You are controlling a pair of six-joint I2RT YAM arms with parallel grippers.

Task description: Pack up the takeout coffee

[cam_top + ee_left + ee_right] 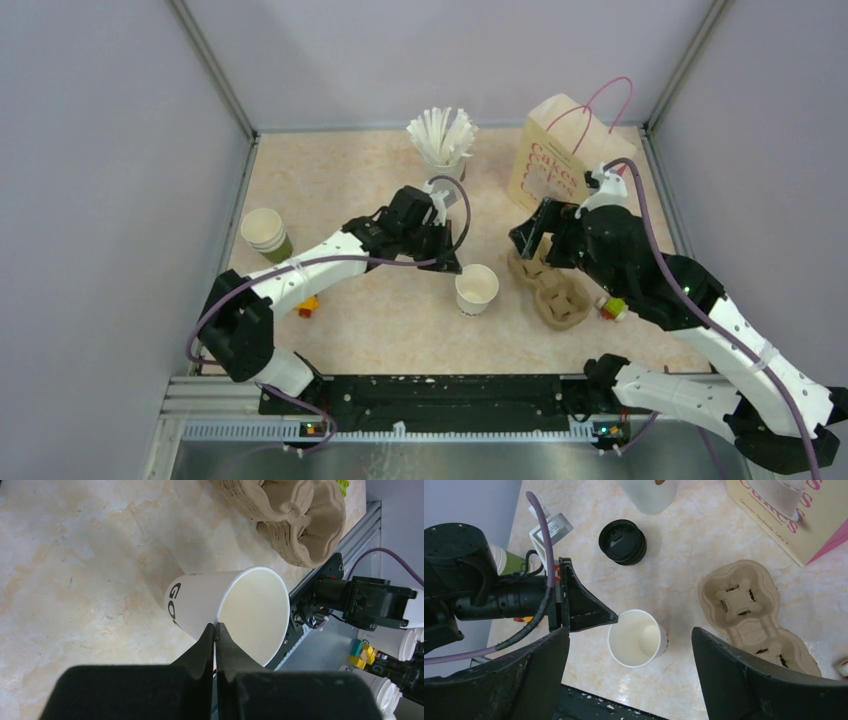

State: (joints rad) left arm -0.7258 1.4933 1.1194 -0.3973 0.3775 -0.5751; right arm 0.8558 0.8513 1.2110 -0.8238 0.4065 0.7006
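Note:
The takeout coffee cup (477, 288), white paper with black lettering, stands lidless on the table with its pale inside showing (636, 637). My left gripper (215, 626) is shut on nothing, its fingertips together just by the cup's rim (252, 572). In the top view that gripper (452, 268) reaches the cup from the left. My right gripper (542, 242) hangs open to the cup's right, over the cardboard carrier (555, 295). Its fingers (744, 680) hold nothing. A round black lid stack (622, 542) sits farther back on the table.
A cream paper bag with pink handles (550, 165) stands at the back right. A white cup of straws (442, 140) is at the back centre, and cream-and-green stacked cups (263, 232) at the left. Small coloured blocks (612, 307) lie by the carrier.

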